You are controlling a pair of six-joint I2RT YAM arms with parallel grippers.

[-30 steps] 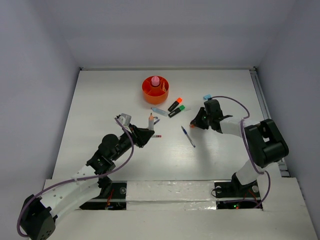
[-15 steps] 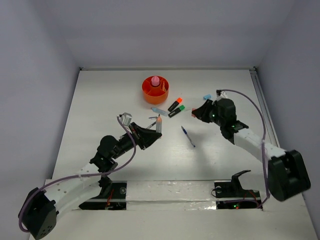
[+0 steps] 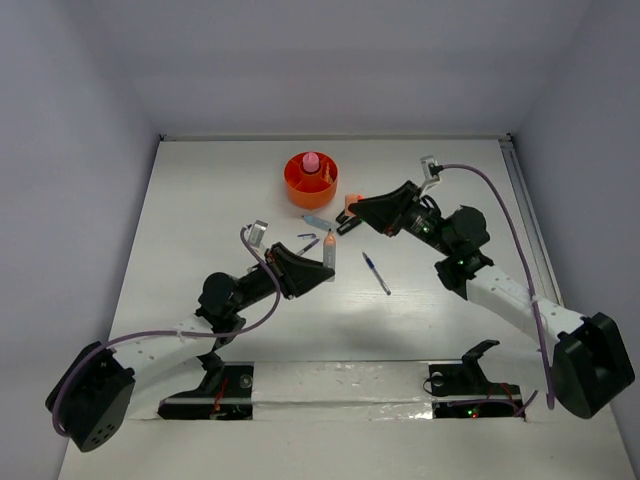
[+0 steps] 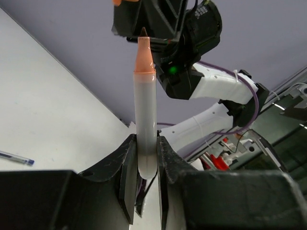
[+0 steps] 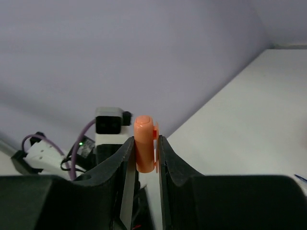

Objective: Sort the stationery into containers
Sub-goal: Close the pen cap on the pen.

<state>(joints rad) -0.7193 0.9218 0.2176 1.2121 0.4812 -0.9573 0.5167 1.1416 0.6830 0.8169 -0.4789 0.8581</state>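
Note:
My left gripper (image 3: 322, 266) (image 4: 146, 142) is shut on a translucent grey marker (image 3: 329, 250) (image 4: 145, 100) with a bare peach tip, held upright above the table. My right gripper (image 3: 352, 207) (image 5: 145, 139) is shut on a peach cap (image 5: 143, 130) (image 3: 350, 201). It hovers just above and right of the marker's tip, and the two are apart. The orange cup (image 3: 300, 184) stands at the back centre with a pink bottle (image 3: 311, 161) inside. A blue pen (image 3: 376, 272) (image 4: 14, 157) lies on the table between the arms.
A light-blue marker (image 3: 318, 222) and a thin pen and a pen cap lie in front of the cup. A dark marker (image 3: 346, 229) shows partly under my right gripper. The left arm's wrist camera (image 5: 110, 122) faces my right gripper. White walls enclose the table.
My right gripper swung left from the table's right side with the cap. My left gripper carried the marker right and up. The two have closed in on each other.

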